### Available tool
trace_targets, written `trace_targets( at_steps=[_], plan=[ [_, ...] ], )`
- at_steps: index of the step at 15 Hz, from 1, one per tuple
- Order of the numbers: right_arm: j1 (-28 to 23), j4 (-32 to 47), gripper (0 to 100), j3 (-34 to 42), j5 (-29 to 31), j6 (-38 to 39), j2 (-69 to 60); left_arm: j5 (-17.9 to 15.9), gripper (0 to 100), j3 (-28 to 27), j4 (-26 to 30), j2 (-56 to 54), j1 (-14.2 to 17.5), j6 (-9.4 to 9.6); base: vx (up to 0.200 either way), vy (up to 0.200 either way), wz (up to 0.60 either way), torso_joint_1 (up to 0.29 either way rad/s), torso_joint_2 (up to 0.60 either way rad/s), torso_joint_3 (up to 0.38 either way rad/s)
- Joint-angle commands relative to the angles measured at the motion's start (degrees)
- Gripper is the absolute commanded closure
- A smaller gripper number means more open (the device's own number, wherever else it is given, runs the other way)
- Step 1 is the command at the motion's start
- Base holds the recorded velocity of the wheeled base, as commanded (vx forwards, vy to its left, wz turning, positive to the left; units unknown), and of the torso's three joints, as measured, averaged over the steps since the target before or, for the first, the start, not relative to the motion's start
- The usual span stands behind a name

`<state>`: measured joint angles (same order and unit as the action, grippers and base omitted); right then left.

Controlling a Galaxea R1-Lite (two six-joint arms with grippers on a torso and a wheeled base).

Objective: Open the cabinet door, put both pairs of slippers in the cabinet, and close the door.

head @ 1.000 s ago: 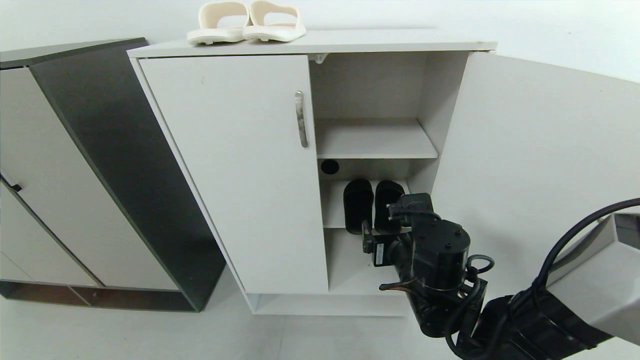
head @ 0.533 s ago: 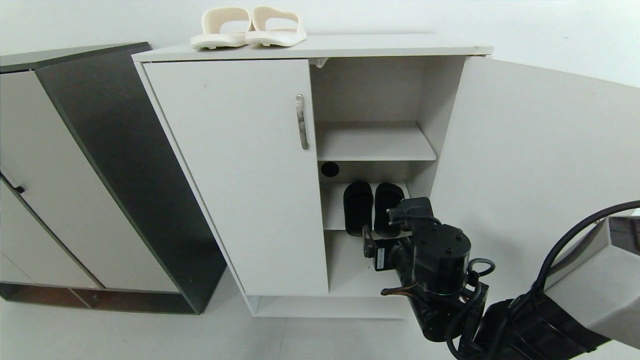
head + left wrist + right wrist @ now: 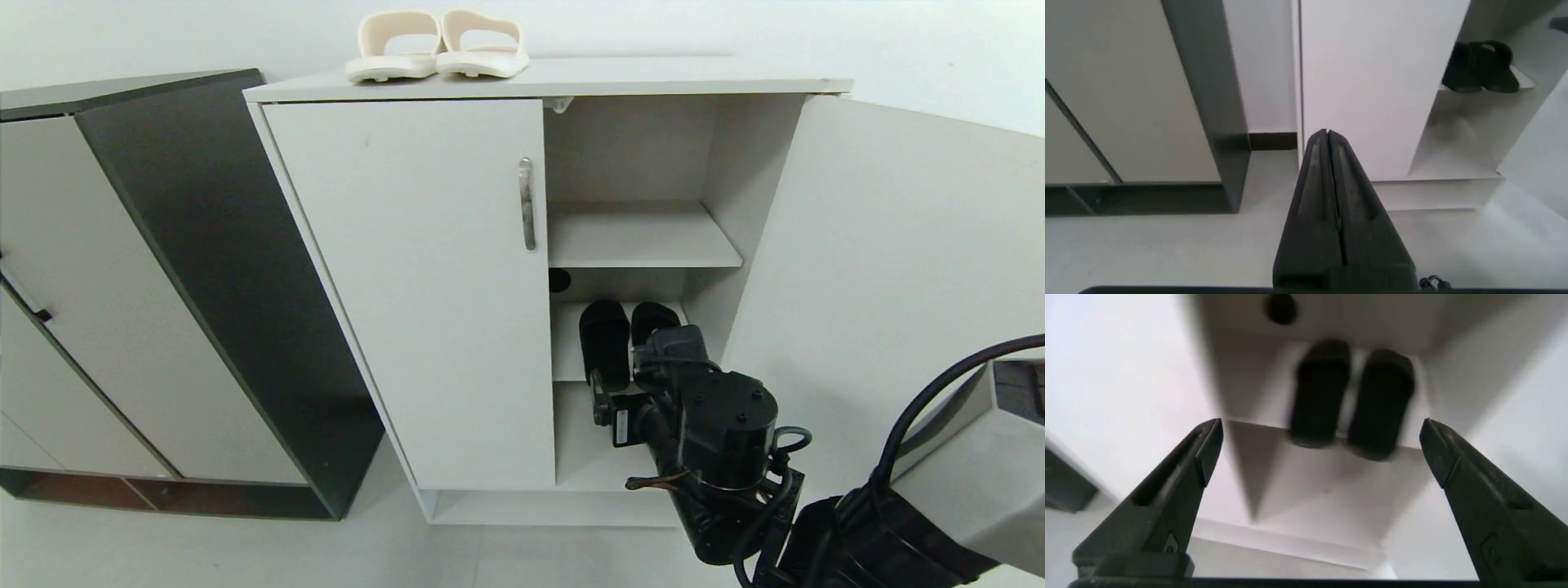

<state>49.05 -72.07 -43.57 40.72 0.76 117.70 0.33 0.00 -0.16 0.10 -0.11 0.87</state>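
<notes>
Left gripper (image 3: 1327, 135) pressed together, low before cabinet (image 3: 408, 286). Cream slippers (image 3: 437, 45) on cabinet top, above and left of right gripper (image 3: 1321, 429). Black slippers (image 3: 608, 339) on shelf just ahead of spread right gripper. Door (image 3: 882, 245) open to its right.

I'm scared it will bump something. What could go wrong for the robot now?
The open right gripper hangs close before the pair of black slippers on the lower shelf; swinging away, it might catch them and drag them out. The pair of cream slippers lies high on the white cabinet's top, near the front edge; a poor grab could knock one to the floor.
</notes>
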Motion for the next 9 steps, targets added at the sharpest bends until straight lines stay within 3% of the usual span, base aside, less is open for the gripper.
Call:
trace_targets(
  at_steps=[1,9],
  plan=[
    [-0.1,-0.18,0,0.41,-0.11,0.04,0.16,0.02,100,0.0,-0.02,0.08,0.02,0.01,0.0,0.2,0.0,0.002,0.0,0.017],
    [-0.45,-1.85,0,2.17,-1.25,-1.46,0.25,0.02,100,0.0,-0.02,0.08,0.02,-0.07,0.0,0.2,0.0,0.002,0.0,0.004]
  ],
)
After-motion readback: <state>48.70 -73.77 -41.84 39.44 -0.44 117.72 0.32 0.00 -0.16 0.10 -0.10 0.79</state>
